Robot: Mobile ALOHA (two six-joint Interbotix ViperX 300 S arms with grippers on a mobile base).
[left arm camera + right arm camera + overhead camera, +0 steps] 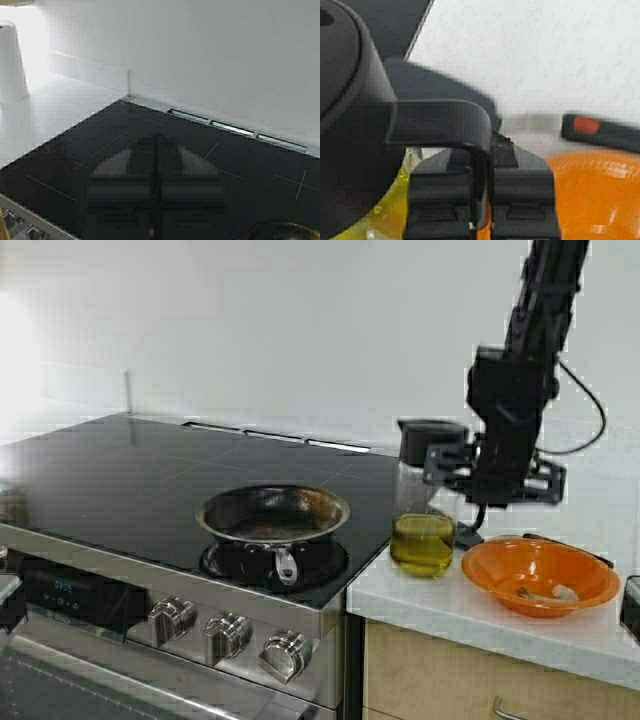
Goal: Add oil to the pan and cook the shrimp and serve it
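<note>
The pan point(272, 512) sits on the stove's front right burner, its dark inside bare and its handle pointing at me. The oil point(422, 545) fills the bottom of a clear jug with a black lid point(432, 440), standing on the counter beside the stove. My right gripper point(470, 480) point(482, 155) is shut on the jug's black side handle point(440, 120). The shrimp point(550, 592) lies in the orange bowl point(580, 565) to the jug's right. My left gripper point(156, 145) hovers shut and empty over the black cooktop's left part.
The stove knobs point(228, 635) line the front panel below the pan. A black tool with a red mark point(600, 131) lies behind the orange bowl. A white paper towel roll stands on the counter left of the stove. The wall is close behind.
</note>
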